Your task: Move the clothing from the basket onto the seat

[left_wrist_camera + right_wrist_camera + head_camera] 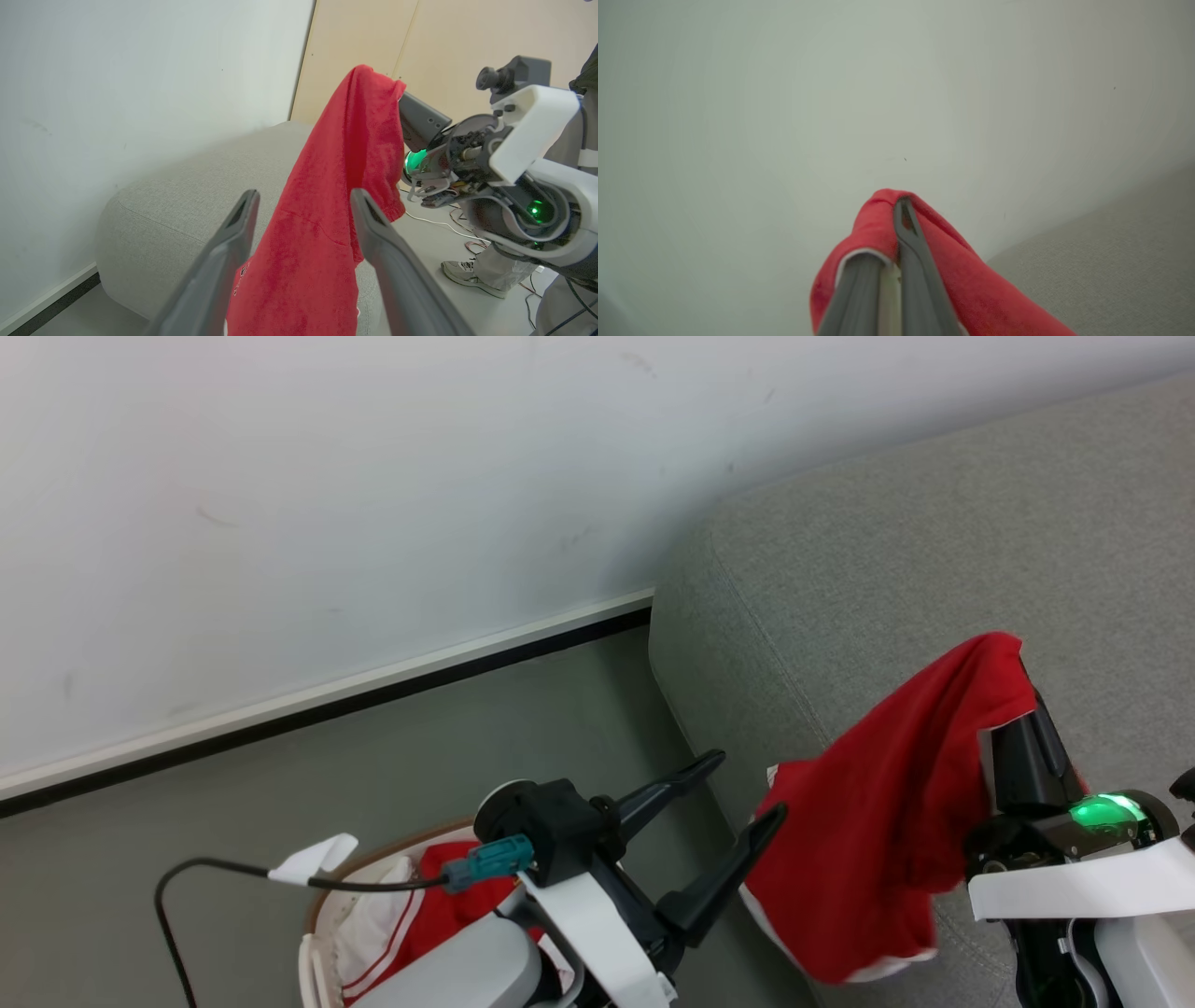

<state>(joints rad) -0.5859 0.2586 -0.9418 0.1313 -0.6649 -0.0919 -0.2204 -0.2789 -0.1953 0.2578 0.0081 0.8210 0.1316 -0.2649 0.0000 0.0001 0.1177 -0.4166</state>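
One red garment [887, 803] held up beside the seat [934, 541]
The right gripper [899, 219] had its jaws clamped together on the garment's top fold, and the cloth hung down by the grey seat's end. The left gripper [747, 786] hovered near it, jaws wide apart. More red-and-white clothing [446, 915] lay in the basket [401, 847] on the floor [467, 737].

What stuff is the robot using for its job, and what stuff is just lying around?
For the job: red shirt, pinched in the right hand; basket with more clothes; sofa.
Just lying around: cables; a person's shoe; wall.
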